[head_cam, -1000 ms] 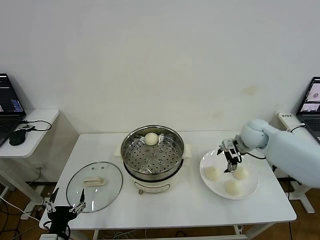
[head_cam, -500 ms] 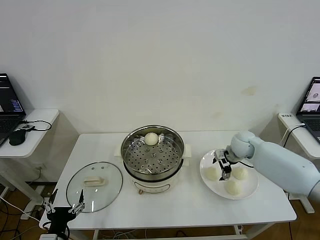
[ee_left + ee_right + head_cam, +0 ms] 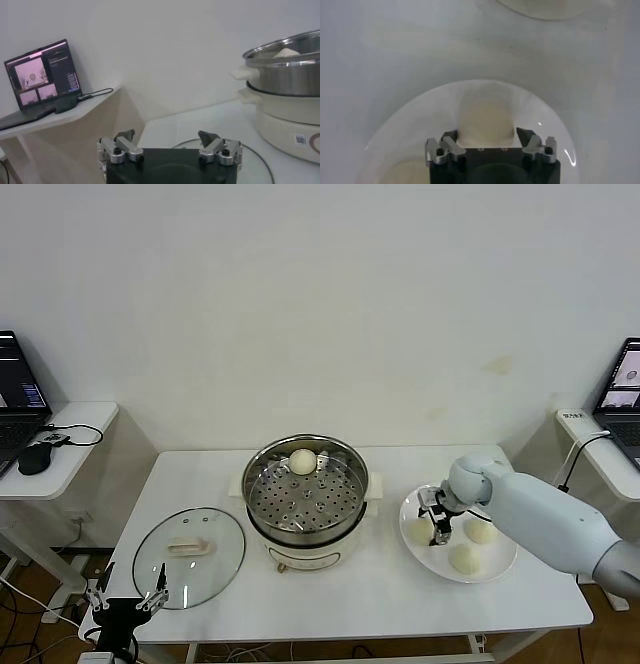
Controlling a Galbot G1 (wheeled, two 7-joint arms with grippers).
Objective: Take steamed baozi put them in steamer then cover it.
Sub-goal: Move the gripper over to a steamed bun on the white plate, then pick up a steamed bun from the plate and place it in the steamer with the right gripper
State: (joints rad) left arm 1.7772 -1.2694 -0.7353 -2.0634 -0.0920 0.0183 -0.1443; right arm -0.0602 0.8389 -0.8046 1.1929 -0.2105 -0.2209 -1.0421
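Note:
The steamer [image 3: 305, 502] stands mid-table with one baozi [image 3: 302, 461] on its perforated tray. Three more baozi lie on a white plate [image 3: 430, 560] to its right: a left one [image 3: 417, 531], a right one [image 3: 483, 530] and a near one [image 3: 463, 558]. My right gripper [image 3: 436, 529] is open, low over the plate at the left bun. In the right wrist view that bun [image 3: 486, 116] sits between the spread fingers of my right gripper [image 3: 486, 139]. The glass cover [image 3: 190, 554] lies flat on the table's left. My left gripper [image 3: 128, 598] is parked open below the cover.
A side table with a laptop [image 3: 42, 75] and a mouse [image 3: 35, 459] stands to the left. Another laptop [image 3: 625, 379] is at the far right. The left wrist view shows the steamer [image 3: 290, 75] and the cover's rim [image 3: 252, 155].
My right gripper has moved left across the plate and down, from between the buns to the left bun. The left arm has not moved.

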